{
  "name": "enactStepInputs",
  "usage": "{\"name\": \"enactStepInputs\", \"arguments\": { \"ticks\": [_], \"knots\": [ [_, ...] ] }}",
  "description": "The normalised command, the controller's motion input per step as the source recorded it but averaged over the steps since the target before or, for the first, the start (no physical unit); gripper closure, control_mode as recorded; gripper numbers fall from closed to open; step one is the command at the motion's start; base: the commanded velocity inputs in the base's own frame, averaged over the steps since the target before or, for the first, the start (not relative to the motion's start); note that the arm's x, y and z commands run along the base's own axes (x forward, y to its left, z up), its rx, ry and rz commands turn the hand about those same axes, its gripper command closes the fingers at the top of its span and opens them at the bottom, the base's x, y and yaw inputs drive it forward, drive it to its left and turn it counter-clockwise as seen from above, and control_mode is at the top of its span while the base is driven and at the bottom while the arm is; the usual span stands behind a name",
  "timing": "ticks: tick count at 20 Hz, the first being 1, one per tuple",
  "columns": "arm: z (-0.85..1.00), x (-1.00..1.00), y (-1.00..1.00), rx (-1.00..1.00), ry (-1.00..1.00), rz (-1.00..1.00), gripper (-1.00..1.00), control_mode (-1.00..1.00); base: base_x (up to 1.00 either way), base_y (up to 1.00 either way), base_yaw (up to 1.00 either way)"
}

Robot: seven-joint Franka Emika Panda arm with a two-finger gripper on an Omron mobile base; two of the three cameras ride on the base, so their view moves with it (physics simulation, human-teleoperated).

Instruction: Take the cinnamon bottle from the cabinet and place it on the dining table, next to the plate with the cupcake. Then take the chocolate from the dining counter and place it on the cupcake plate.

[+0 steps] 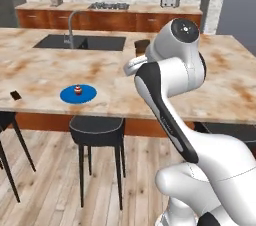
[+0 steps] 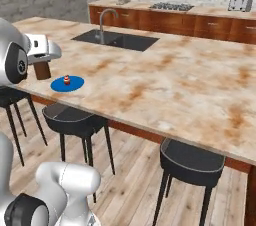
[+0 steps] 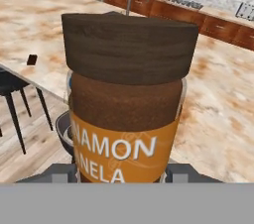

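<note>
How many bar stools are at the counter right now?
3: one below the blue plate, one farther right, one at the left edge. Others may be hidden behind the arm.

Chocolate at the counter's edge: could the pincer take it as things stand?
Probably not yet. The pincer is shut on the cinnamon bottle, so it has no free grip. The chocolate itself lies bare on the dining counter, left of the plate, nothing covering it.

Cinnamon bottle point(image 3: 126, 114), orange label band, white capitals partly cut off: "AMON" upper line, "NELA" lower line. No other legible text.
</note>
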Motion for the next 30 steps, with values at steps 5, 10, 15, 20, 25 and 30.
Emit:
{"name": "enactStepInputs", "arguments": {
  "ticks": [5,10,15,20,25,30],
  "knots": [
    [0.00,0.00,0.00,0.00,0.00,0.00,1.00,1.00,0.00,1.00,-0.42],
    [0.00,0.00,0.00,0.00,0.00,0.00,1.00,1.00,0.01,1.00,-0.38],
    [0.00,0.00,0.00,0.00,0.00,0.00,1.00,1.00,0.12,1.00,-0.31],
    [0.00,0.00,0.00,0.00,0.00,0.00,1.00,1.00,0.47,0.98,-0.22],
    [0.00,0.00,0.00,0.00,0.00,0.00,1.00,1.00,0.76,0.10,-0.13],
    [0.00,0.00,0.00,0.00,0.00,0.00,1.00,1.00,0.69,0.28,-0.13]
  ]
}}
